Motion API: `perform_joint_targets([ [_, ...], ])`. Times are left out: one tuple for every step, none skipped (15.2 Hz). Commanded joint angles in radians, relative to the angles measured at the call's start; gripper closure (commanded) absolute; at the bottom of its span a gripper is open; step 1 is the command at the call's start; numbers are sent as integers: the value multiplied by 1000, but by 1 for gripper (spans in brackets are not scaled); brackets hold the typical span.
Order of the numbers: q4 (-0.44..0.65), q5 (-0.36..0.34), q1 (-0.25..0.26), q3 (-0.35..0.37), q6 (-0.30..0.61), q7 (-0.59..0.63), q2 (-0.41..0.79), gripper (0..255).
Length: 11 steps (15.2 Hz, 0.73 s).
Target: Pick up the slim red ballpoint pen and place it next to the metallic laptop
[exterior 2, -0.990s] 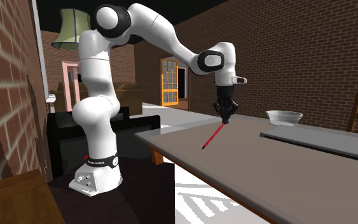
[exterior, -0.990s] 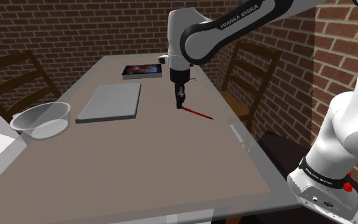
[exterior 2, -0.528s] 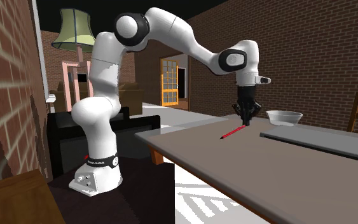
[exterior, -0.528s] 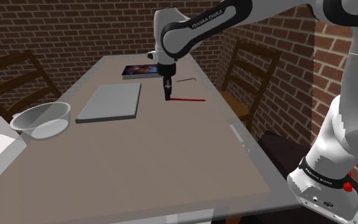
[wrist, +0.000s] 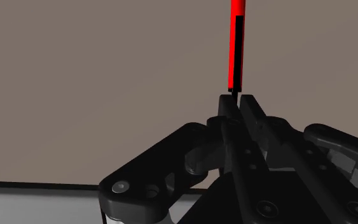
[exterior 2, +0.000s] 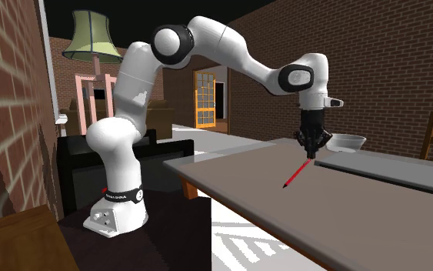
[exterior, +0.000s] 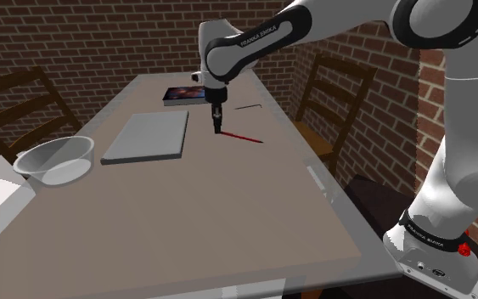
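The black fingers were closed on one end of the slim red pen (wrist: 236, 44), whose black clip ran along the barrel where it left the gripper (wrist: 236, 98) in the wrist view, the brown-grey tabletop lying beyond it. In the shoulder view the gripper (exterior: 217, 129) pointed straight down over the table (exterior: 186, 221), and the pen (exterior: 244, 136) slanted away from the fingertips toward that view's right and sat low over the surface; whether its free end touched the table could not be told. The gripped end hung just beside the right-hand edge of the closed grey laptop (exterior: 148, 136), which lay flat on the table. A dark tablet (exterior: 188, 94) lay beyond the laptop near the far end, and a clear bowl (exterior: 54, 159) stood at the table's left edge. From the second exterior view the gripper (exterior 2: 308, 152) held the pen (exterior 2: 295, 175) tilted down toward the camera, with the laptop (exterior 2: 376, 165) to the right and the bowl (exterior 2: 344, 142) behind it. A wooden chair (exterior: 334, 89) stood against the brick wall, and a green-shaded lamp (exterior 2: 88, 35) rose behind the white arm
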Motion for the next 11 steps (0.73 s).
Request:
perform_joint_targets([
  [-11,-1,-1,-1,21,-1,11,255],
  [-18,-2,-1,-1,33,-1,15,255],
  [-25,-2,-1,-2,45,0,20,255],
  [-32,-3,-1,-2,56,0,24,255],
  [-38,-4,-1,-2,67,1,29,255],
  [-44,-5,-1,-3,79,1,34,255],
  [-50,-5,0,-3,90,2,40,255],
  [-56,-6,0,-3,101,2,45,255],
  [-62,-7,0,-4,112,3,51,255],
  [-68,-8,0,-4,127,4,58,255],
  [-69,-8,0,-4,127,4,58,255],
])
